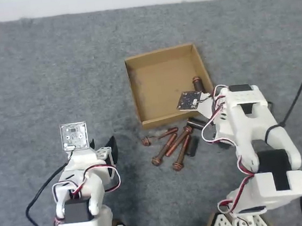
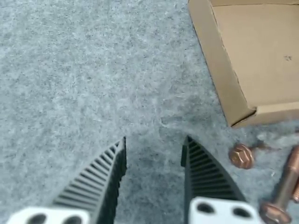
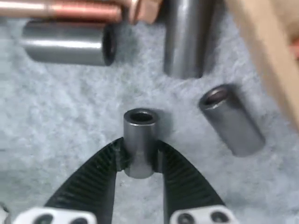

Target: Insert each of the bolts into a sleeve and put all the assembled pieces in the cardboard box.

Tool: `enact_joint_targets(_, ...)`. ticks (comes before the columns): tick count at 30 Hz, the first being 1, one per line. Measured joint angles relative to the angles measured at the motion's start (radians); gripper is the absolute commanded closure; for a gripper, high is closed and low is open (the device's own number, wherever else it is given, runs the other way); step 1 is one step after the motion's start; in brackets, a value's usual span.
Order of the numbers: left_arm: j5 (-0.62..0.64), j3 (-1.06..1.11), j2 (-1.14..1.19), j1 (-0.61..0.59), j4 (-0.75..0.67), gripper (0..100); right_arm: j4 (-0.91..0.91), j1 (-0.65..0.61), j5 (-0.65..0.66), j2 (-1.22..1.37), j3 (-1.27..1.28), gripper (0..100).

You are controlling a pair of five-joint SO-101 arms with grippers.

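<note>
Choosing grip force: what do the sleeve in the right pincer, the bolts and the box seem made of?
Held sleeve: probably steel, dark grey, with a smooth, dull sheen and soft highlights. Bolts: metal, copper-coloured, perhaps only plated; glossy shanks and flanged heads. Box: brown cardboard, matte, with a folded wall and raw edge.

Grey carpet (image 1: 52, 64) with box (image 1: 161, 84), bolts (image 1: 166, 148), sleeves (image 1: 192, 146)
</note>
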Motion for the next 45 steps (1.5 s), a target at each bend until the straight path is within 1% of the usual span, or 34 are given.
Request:
enact_joint_targets(4,0.000,0.000,0.000,0.000,0.000,82,0.006,0.015,-0.187,-0.078,0.002,98.9)
enact_joint_targets(9,0.000,0.000,0.000,0.000,0.000,82,-0.089,0.017,-0.531,-0.166,0.107,98.7)
enact_joint_targets(11,0.000,0.000,0.000,0.000,0.000,82,-0.132,0.018,-0.640,-0.187,0.157,98.7)
enact_joint_targets(18,0.000,0.000,0.000,0.000,0.000,82,-0.338,0.017,-0.819,-0.276,0.344,98.9)
enact_joint_targets(21,0.000,0.000,0.000,0.000,0.000,82,-0.361,0.018,-0.842,-0.344,0.404,98.9)
enact_joint_targets(26,0.000,0.000,0.000,0.000,-0.012,82,-0.400,0.077,-0.844,-0.446,0.471,98.9)
enact_joint_targets(31,0.000,0.000,0.000,0.000,-0.012,82,-0.408,0.086,-0.844,-0.454,0.476,98.9)
enact_joint_targets(35,0.066,0.000,0.000,0.000,-0.034,82,-0.408,0.086,-0.844,-0.437,0.476,98.9)
enact_joint_targets(37,0.078,-0.002,0.000,0.000,-0.034,82,-0.408,0.091,-0.844,-0.423,0.476,98.9)
enact_joint_targets(40,0.078,-0.032,0.000,0.000,-0.008,82,-0.408,0.091,-0.844,-0.422,0.476,98.9)
enact_joint_targets(45,0.081,-0.149,0.000,0.000,0.064,82,-0.408,0.094,-0.844,-0.422,0.476,98.9)
